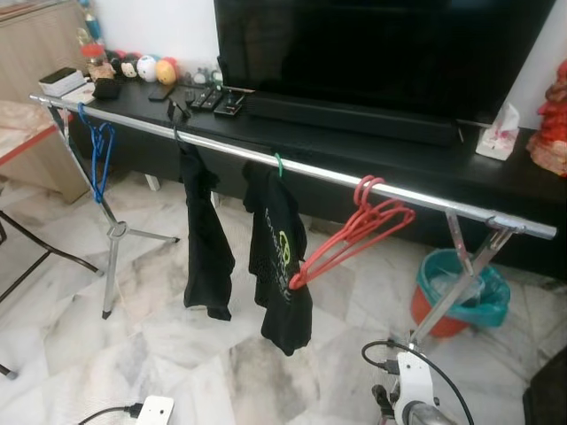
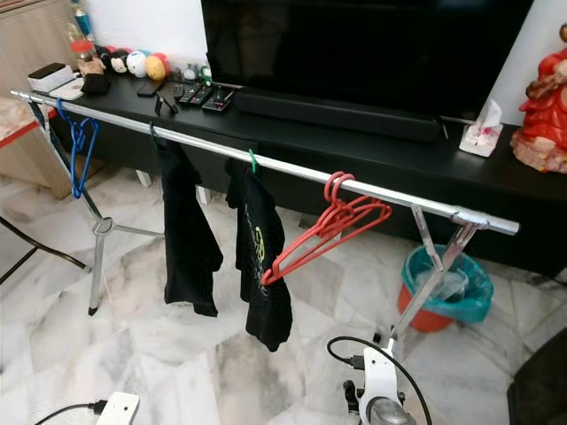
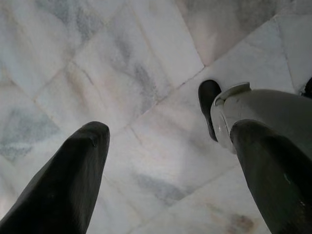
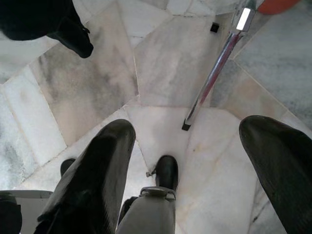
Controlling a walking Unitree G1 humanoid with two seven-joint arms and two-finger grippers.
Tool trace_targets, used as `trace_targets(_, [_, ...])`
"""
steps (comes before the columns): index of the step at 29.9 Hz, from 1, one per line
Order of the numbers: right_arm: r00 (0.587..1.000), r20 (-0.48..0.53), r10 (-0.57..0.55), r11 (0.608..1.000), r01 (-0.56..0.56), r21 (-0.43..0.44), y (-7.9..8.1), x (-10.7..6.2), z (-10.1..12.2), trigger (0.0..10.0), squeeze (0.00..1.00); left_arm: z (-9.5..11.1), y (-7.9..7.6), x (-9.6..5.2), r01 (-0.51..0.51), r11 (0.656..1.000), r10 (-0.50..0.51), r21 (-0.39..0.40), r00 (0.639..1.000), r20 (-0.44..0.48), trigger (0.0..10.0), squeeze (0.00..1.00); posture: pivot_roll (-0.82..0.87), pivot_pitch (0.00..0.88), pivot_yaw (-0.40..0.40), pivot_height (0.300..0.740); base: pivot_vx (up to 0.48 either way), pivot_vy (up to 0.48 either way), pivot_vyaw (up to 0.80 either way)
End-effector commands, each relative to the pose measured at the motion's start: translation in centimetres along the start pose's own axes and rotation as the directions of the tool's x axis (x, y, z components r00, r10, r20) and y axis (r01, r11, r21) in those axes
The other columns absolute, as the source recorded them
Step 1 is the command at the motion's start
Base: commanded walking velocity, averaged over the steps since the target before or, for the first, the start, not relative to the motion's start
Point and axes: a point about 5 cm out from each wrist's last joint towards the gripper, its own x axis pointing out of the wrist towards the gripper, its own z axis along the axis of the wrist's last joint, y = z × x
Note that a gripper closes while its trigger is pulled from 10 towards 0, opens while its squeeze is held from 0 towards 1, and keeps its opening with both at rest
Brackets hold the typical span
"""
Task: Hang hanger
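Left eye view: a silver rail (image 1: 301, 166) is seen running across the scene on crossed legs (image 1: 461, 266); a bunch of red hangers (image 1: 354, 232) is hung on it toward its right end, tilted down to the left; two black shirts (image 1: 205, 239) are hung further left, and blue hangers (image 1: 100, 155) near the far left end. Behind the rail a black bench (image 1: 372, 146) is seen carrying a TV (image 1: 381, 53), remotes (image 1: 208, 97) and a tissue box (image 1: 498, 133); a red bin with a teal liner (image 1: 456, 292) is stood on the marble floor (image 1: 80, 354) by the right legs.

The left tool (image 3: 165, 170) is held open and empty, pointed down at the floor, with a robot foot (image 3: 208, 105) just beyond its fingers (image 3: 73, 180).

The right tool (image 4: 192, 161) is likewise held open and empty over the floor; a rail leg's foot (image 4: 187, 124) lies just ahead between its fingers, and a shirt hem (image 4: 53, 24) is seen well beyond, up and to one side; the red hangers are well above both tools.
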Motion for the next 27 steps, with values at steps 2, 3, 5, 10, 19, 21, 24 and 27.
trace_targets(2, [1.000, 0.008, -0.002, 1.000, 0.002, 0.001, 0.07, 0.03, 0.26, 10.0, 0.00, -0.48, 0.20, -0.07, 0.001, 1.000, -0.001, 0.014, 1.000, -0.018, 10.0, 0.00, 0.00, 0.000, 0.006, 0.740, 0.000, 0.279, 0.00])
trace_targets(3, [1.000, 0.007, -0.003, 1.000, 0.003, 0.004, 0.08, 0.03, 0.26, 10.0, 0.00, -0.48, 0.20, -0.07, 0.002, 1.000, -0.002, 0.015, 1.000, -0.018, 10.0, 0.00, 0.00, 0.000, 0.006, 0.740, 0.000, 0.281, 0.00])
trace_targets(5, [1.000, 0.003, -0.005, 1.000, 0.005, 0.008, 0.07, 0.03, 0.22, 10.0, 0.00, -0.47, 0.20, -0.07, 0.003, 1.000, -0.003, 0.018, 1.000, -0.019, 10.0, 0.00, 0.00, 0.000, 0.006, 0.740, 0.000, 0.274, 0.00])
trace_targets(10, [1.000, -0.010, -0.005, 1.000, 0.005, 0.001, 0.06, 0.04, 0.18, 10.0, 0.00, -0.42, 0.23, -0.07, 0.003, 1.000, -0.002, 0.016, 1.000, -0.018, 10.0, 0.00, 0.00, 0.000, 0.006, 0.740, 0.000, 0.274, -0.52])
trace_targets(19, [1.000, -0.001, -0.010, 1.000, 0.010, 0.003, 0.13, 0.04, 0.26, 10.0, 0.00, -0.45, 0.37, -0.09, 0.002, 1.000, -0.002, 0.022, 1.000, -0.020, 10.0, 0.00, 0.00, 0.000, 0.009, 0.740, 0.000, 0.325, -0.08])
trace_targets(21, [1.000, -0.001, -0.010, 1.000, 0.010, 0.003, 0.13, 0.04, 0.26, 10.0, 0.00, -0.45, 0.36, -0.09, 0.003, 1.000, -0.002, 0.022, 1.000, -0.020, 10.0, 0.00, 0.00, 0.000, 0.009, 0.740, 0.000, 0.334, 0.00])
trace_targets(24, [1.000, -0.002, -0.013, 1.000, 0.013, 0.007, 0.13, 0.04, 0.25, 10.0, 0.00, -0.42, 0.38, -0.09, 0.004, 1.000, -0.003, 0.024, 1.000, -0.020, 10.0, 0.00, 0.00, 0.000, 0.010, 0.740, 0.000, 0.334, 0.00])
trace_targets(27, [1.000, -0.002, -0.013, 1.000, 0.013, 0.007, 0.14, 0.05, 0.26, 10.0, 0.00, -0.41, 0.40, -0.09, 0.004, 1.000, -0.003, 0.024, 1.000, -0.020, 10.0, 0.00, 0.00, 0.000, 0.010, 0.740, 0.000, 0.333, 0.00])
